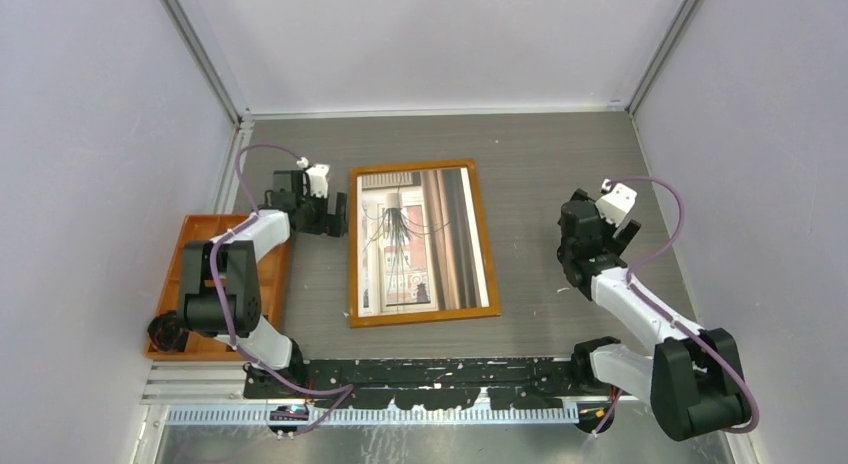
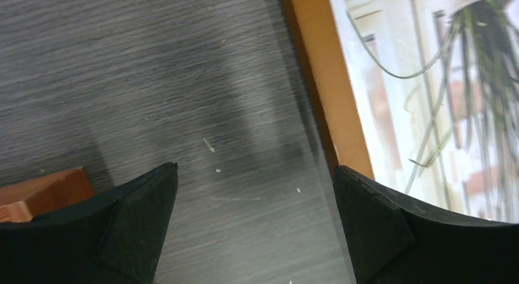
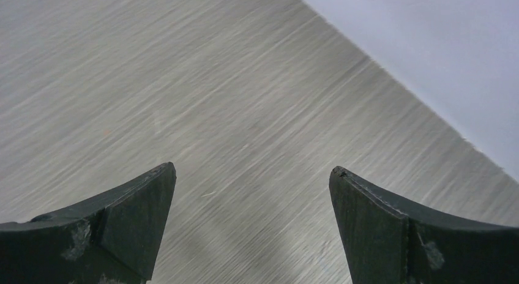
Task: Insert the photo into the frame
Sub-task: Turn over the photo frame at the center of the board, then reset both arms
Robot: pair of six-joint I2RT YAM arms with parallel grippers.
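Grey counter (image 1: 540, 184) is bearing the frame (image 1: 353, 244), the photo (image 1: 425, 239) lying inside, likely flimsy; left pincer (image 2: 256, 174) and right pincer (image 3: 252, 171) are gaping empty; the stiff rail is looking the safest hold.

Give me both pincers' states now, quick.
Left pincer: open, holding nothing, just beside the frame.
Right pincer: open, holding nothing, over the table.

Orange tray (image 1: 196, 227) at left edge of grey table (image 1: 540, 174)
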